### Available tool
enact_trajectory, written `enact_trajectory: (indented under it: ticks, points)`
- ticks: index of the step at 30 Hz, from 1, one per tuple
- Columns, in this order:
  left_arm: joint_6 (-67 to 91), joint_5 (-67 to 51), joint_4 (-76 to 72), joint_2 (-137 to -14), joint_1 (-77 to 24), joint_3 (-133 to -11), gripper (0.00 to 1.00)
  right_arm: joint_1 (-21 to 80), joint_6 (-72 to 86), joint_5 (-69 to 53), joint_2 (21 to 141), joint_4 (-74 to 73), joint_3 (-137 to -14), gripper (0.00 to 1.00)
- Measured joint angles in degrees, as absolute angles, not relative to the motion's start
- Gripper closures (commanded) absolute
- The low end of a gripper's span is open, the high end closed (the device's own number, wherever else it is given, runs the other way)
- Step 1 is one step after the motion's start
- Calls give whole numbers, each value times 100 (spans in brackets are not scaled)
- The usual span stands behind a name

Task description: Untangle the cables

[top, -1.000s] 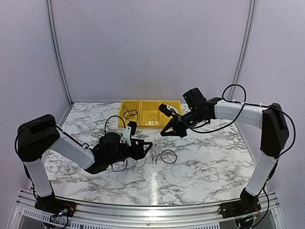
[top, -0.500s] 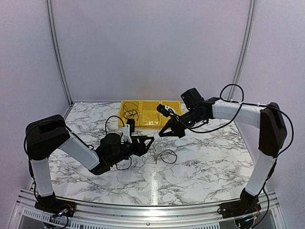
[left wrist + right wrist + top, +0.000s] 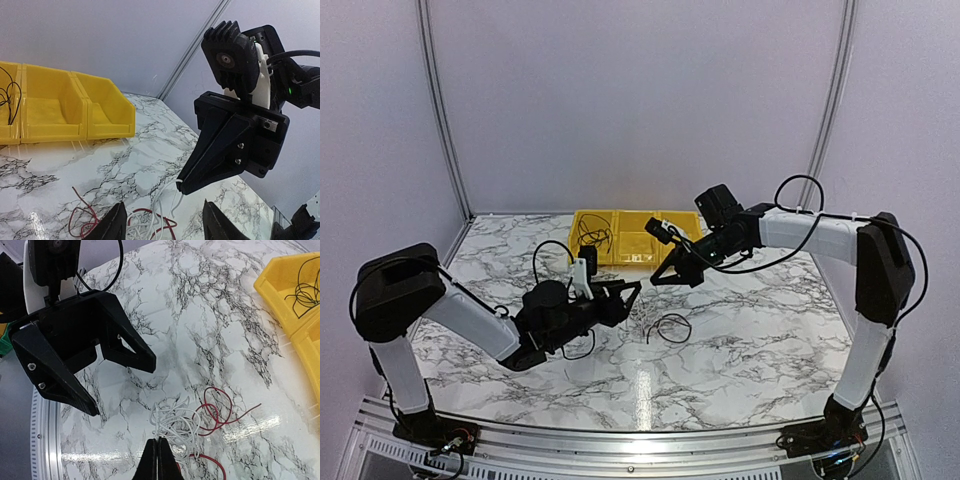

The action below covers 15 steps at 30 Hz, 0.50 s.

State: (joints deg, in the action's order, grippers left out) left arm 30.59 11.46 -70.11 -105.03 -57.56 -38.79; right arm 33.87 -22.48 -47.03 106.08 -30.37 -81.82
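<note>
The cables (image 3: 667, 327) lie as a small loose tangle on the marble table between my two grippers. In the right wrist view they show as a bunched white cable (image 3: 178, 423) and a looped red cable (image 3: 216, 420). My right gripper (image 3: 160, 441) is shut on a strand of the white cable and lifts it a little. My left gripper (image 3: 122, 387) faces it from the left, open and holding nothing. In the left wrist view the white cable (image 3: 159, 202) hangs from the right gripper (image 3: 182, 189) just ahead of my left gripper (image 3: 167, 227). Both grippers hover close together above the table (image 3: 750, 340).
Three joined yellow bins (image 3: 650, 255) stand at the back of the table. The left bin holds thin black cables (image 3: 592, 237). The bins (image 3: 105, 115) lie beyond the grippers in the left wrist view. Grey walls enclose the table.
My left gripper has risen and its jaws have narrowed slightly. The right gripper has shifted a little left, still shut on the white cable.
</note>
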Motion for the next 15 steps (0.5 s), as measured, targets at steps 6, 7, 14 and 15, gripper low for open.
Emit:
enact_trajectory:
  ticks: [6, 7, 14, 15]
  points:
    - [3065, 1199, -6982, -10973, -5754, -4348, 59, 3387, -2248, -4707, 10606, -3037, -8182, 100]
    - [3072, 1214, -6976, -11041, -5754, -4407, 60, 3387, -2248, -4709, 10606, -3035, -8182, 100]
    - [3057, 1444, -6908, -11408, -5741, -4617, 66, 3387, -2246, -4727, 10545, -3024, -8180, 100]
    - [3059, 1479, -6908, -11454, -5736, -4633, 67, 3387, -2246, -4737, 10519, -3024, -8180, 100]
